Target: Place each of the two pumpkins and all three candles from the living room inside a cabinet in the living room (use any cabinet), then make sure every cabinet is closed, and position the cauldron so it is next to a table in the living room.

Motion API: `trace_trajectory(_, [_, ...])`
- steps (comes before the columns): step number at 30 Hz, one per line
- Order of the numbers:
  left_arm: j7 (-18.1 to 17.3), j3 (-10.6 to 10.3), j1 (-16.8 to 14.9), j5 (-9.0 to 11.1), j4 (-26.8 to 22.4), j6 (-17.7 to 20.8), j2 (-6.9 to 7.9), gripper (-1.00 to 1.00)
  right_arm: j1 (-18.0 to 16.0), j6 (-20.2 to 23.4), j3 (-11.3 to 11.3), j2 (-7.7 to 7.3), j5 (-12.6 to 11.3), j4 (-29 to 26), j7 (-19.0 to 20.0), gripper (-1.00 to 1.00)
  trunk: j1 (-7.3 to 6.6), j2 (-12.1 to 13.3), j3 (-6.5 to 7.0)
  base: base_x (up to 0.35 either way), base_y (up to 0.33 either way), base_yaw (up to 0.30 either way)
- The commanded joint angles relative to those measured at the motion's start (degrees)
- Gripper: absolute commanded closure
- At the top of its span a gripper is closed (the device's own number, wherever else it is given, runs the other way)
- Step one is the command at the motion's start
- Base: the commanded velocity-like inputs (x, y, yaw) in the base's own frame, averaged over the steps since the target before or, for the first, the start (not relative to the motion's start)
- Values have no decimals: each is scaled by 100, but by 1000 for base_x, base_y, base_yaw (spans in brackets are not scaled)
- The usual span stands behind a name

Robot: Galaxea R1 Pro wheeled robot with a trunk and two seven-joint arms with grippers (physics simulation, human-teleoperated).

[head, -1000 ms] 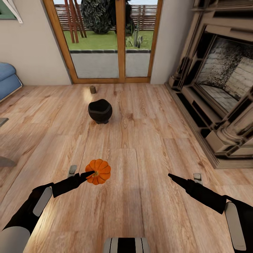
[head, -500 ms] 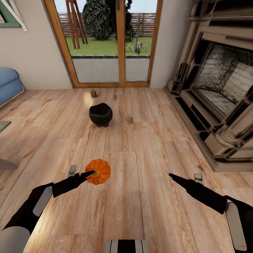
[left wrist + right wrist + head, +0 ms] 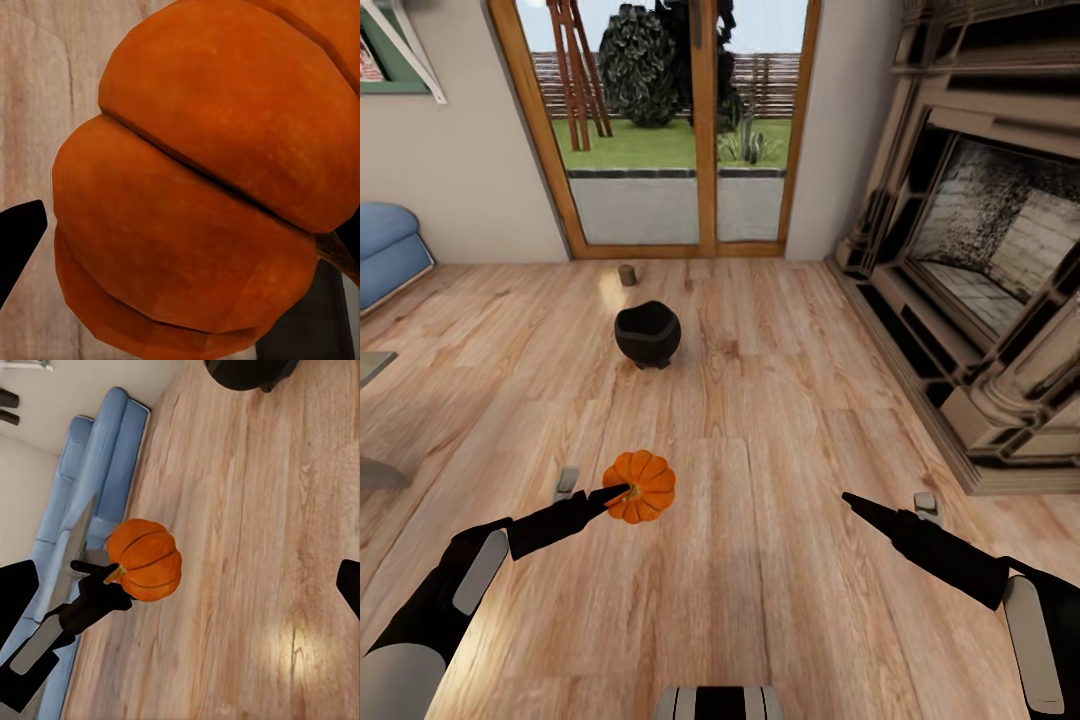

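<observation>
A small orange ribbed pumpkin (image 3: 643,487) hangs above the wooden floor, my left gripper (image 3: 622,490) shut on it at the stem side. In the left wrist view the pumpkin (image 3: 195,195) sits tight between the dark fingers (image 3: 16,240). The right wrist view shows the same pumpkin (image 3: 146,559) held from its stem end. My right gripper (image 3: 847,499) is open and empty, off to the right at the same height. The black cauldron (image 3: 647,333) stands on the floor ahead, and its base shows as the cauldron (image 3: 247,371) in the right wrist view. One stubby candle (image 3: 627,275) stands beyond it, near the glass door.
An ornate grey fireplace (image 3: 980,290) runs along the right side. A blue sofa (image 3: 390,250) sits at the far left, with a grey table corner (image 3: 368,365) nearer. The wood-framed glass door (image 3: 670,130) closes off the far wall. Bare floor lies between me and the cauldron.
The whole view has shifted: cauldron, candle and door sit lower in the picture and look slightly smaller, so the camera moved. Both arms and the held pumpkin keep their places.
</observation>
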Motion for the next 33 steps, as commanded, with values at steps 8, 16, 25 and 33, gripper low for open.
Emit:
trace_trajectory(8, [2, 3, -3, 15, -12, 32, -1, 100, 1, 17, -12, 0, 18, -2, 38, -100, -21, 10, 248, 0, 0, 0])
trace_trajectory(16, [1, 3, -4, 15, -26, 32, 0, 100, 2, 15, -19, 0, 17, -2, 41, -100, -42, 20, 499, 0, 0, 0])
trace_trajectory(25, [-3, 3, -5, 15, -20, 32, 7, 100, 5, 15, -20, 0, 18, 0, 46, -100, -65, 32, 781, 0, 0, 0])
trace_trajectory(33, [-4, 10, -5, 22, -11, 39, 9, 100, 5, 15, -20, 0, 17, 4, 49, -100, -86, 43, 1032, 0, 0, 0])
